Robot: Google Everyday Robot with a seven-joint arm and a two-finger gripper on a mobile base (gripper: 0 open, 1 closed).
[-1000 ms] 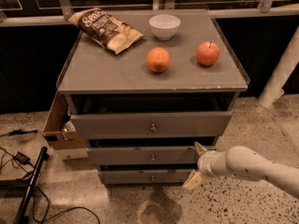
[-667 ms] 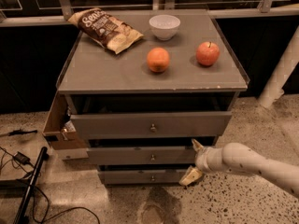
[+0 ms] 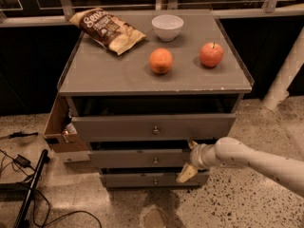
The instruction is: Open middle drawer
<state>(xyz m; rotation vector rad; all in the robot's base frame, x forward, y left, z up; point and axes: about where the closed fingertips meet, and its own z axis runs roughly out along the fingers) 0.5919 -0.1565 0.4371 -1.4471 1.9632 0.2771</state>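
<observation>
Judging by the scene, this is the approach step: the gripper, fingers spread open, hangs right of the knob centred on the shut-looking middle drawer, so next it should shift left and close on that knob.

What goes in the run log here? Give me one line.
task: open middle drawer | gripper: open, at drawer front right of knob, apart from it | stage: pre-grasp

The only lettering is white script on the chip bag, starting "Sen"; the rest is unreadable. The bag lies well up and left of the gripper, which sits, fingers spread, at the middle drawer's right end.
</observation>
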